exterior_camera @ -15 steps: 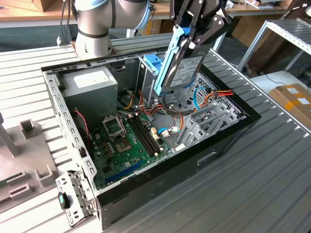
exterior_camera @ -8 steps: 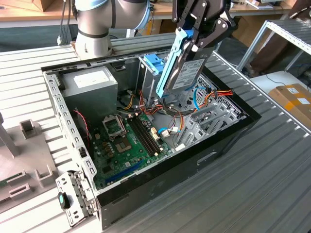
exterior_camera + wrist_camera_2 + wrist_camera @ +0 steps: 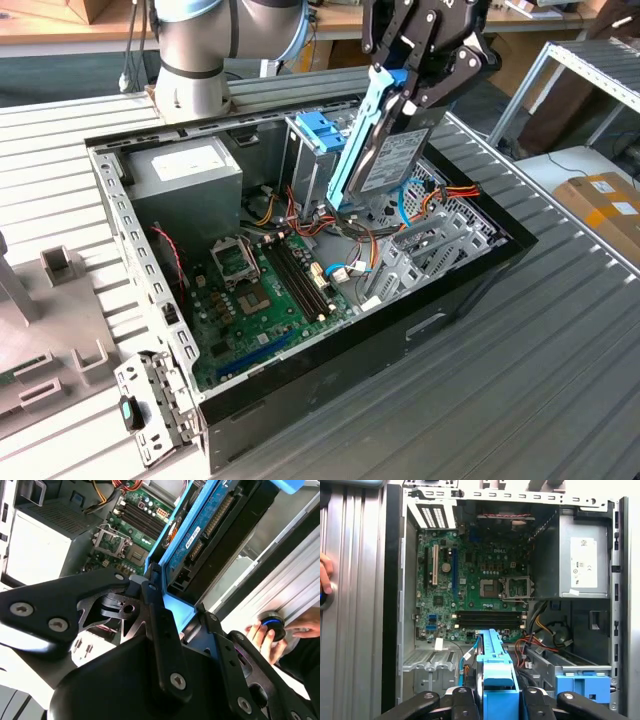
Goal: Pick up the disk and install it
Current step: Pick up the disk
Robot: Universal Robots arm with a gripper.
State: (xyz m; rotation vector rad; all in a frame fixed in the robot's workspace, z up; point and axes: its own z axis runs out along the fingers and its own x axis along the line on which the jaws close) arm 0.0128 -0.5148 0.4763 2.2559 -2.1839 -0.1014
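Observation:
The disk, a grey metal drive in a light-blue carrier frame, hangs tilted on edge above the open computer case. My gripper is shut on its upper end. Its lower end is close to the metal drive cage, which carries a blue latch. In the second wrist view the black fingers clamp the blue frame, with the disk stretching away from my gripper. In the first wrist view the disk's blue edge rises from my gripper over the motherboard.
Inside the case are a grey power supply, loose coloured cables and the cage latch. A person's hand rests on a round button outside the case. A cardboard box lies at the exterior view's right.

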